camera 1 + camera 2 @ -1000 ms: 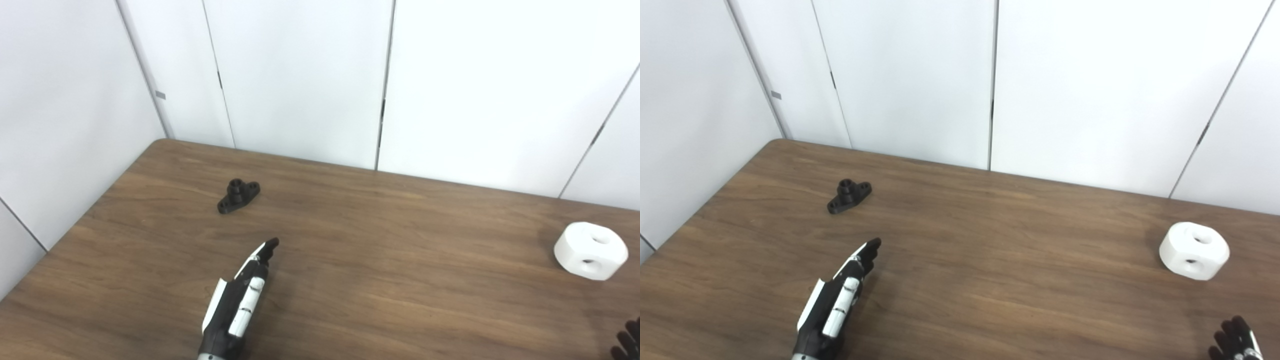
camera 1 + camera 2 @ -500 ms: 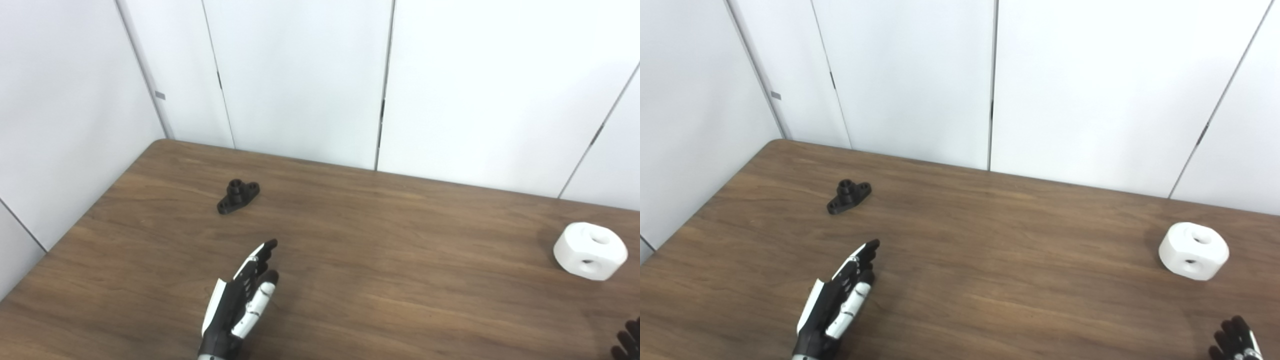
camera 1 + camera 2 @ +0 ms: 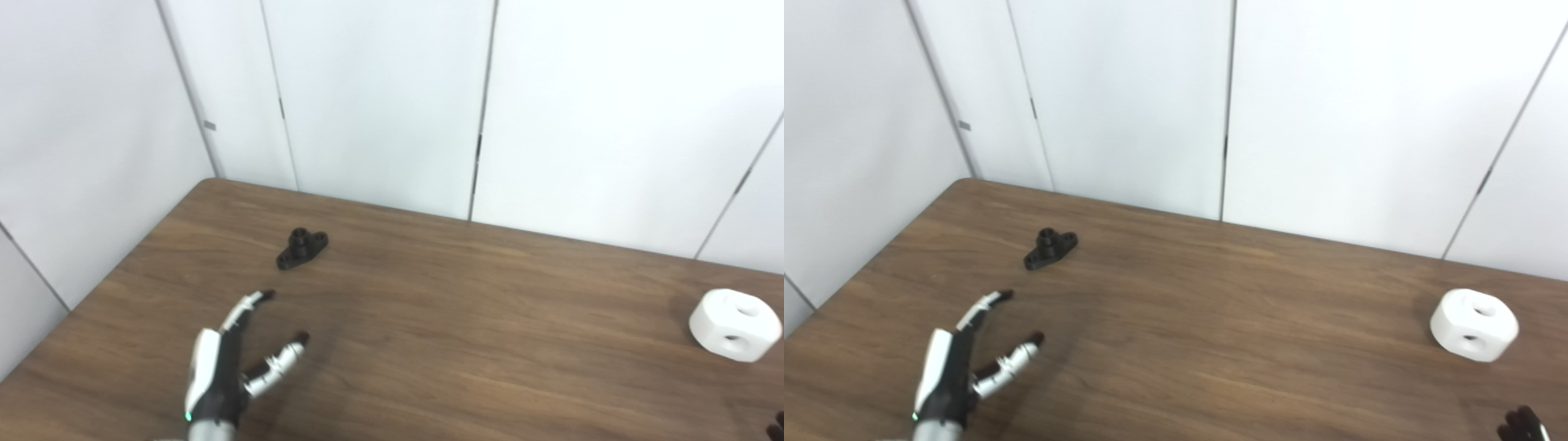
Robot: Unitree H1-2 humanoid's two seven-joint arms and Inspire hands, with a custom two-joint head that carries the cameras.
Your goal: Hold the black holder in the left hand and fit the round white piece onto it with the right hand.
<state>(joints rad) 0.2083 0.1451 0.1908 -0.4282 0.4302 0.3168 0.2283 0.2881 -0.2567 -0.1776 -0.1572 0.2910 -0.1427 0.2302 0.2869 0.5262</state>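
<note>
A small black holder (image 3: pixel 302 248) with a raised post lies flat on the wooden table (image 3: pixel 465 306), toward the far left. My left hand (image 3: pixel 236 364) hovers over the near left of the table, well short of the holder, open with thumb and fingers spread and nothing in it. The round white piece (image 3: pixel 735 324), with holes in its top and side, rests at the far right of the table. Of my right hand (image 3: pixel 1522 424) only dark fingertips show at the bottom right corner, below the white piece and apart from it.
White wall panels (image 3: pixel 380 98) stand right behind the table's far edge and along its left side. The table's rounded back-left corner (image 3: pixel 211 182) is near the holder.
My left hand has moved left and turned, showing more of the gap between thumb and fingers. The whole picture has shifted a little right and down, so the camera moved. Holder and white piece lie still.
</note>
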